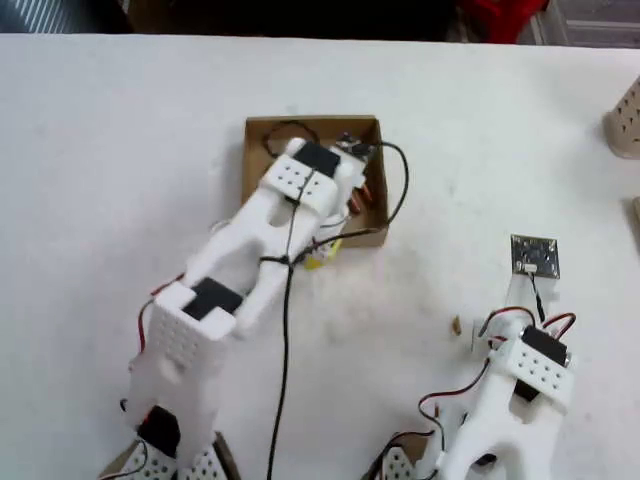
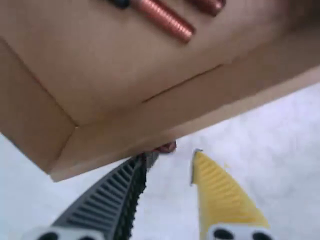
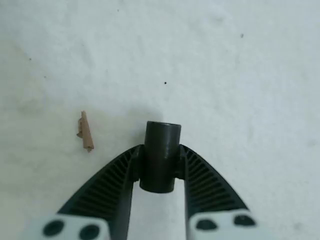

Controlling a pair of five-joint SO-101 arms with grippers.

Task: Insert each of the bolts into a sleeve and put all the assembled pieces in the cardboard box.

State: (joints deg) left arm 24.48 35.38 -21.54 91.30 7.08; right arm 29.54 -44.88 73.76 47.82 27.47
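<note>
A shallow brown cardboard box (image 1: 258,160) sits on the white bench (image 1: 120,150), about midway along its width and closer to the far edge than to the near one. The left arm stretches from the near left corner of the bench across the box's near wall. Inside the box, copper-coloured threaded bolts (image 2: 161,20) lie on the floor close to one wall, their shanks slanted side by side.

The left claw (image 2: 171,159) hangs just outside the box's near wall with its jaws apart and nothing between them. One of its fingers is black and ribbed (image 2: 115,195), the other yellow and ribbed (image 2: 220,195). A small copper-coloured piece (image 2: 167,147) shows at the foot of that wall, right by the black finger's tip; I cannot tell what it belongs to.

The right arm stands by the near right corner of the bench, well apart from the box. The right claw (image 3: 160,152) is clamped on a black cylindrical sleeve (image 3: 162,135), which stands upright between the two black ribbed fingers with its open end above their tips. A small tan chip (image 3: 86,132) lies on the bare bench near that claw, not touching it.
</note>
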